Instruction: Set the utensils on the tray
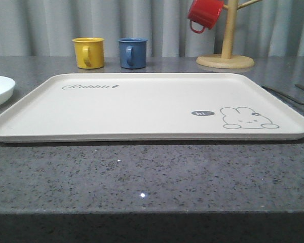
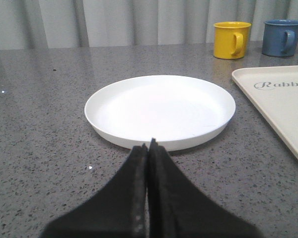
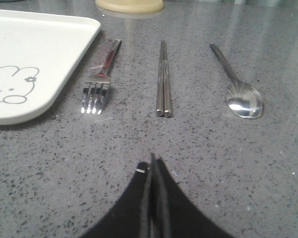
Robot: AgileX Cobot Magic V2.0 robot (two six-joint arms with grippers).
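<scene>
Fork (image 3: 100,79), chopsticks (image 3: 163,79), spoon (image 3: 237,82) beside tray (image 3: 64,59): thin, rigid, likely slippery; grasp mid-handle. Both grippers (image 2: 148,148) (image 3: 152,161) pressed together, empty.

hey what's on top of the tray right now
Nothing lies on the tray, just its printed rabbit and lettering. The fork, chopsticks, spoon and plate all sit on the counter beside it.

Yellow mug (image 1: 88,52) and blue mug (image 1: 132,52) stand side by side at upper left on the speckled grey counter (image 1: 152,177); upper right, a red mug (image 1: 204,14) hangs from the wooden mug tree (image 1: 225,50), grey curtain (image 1: 142,23) behind.
</scene>
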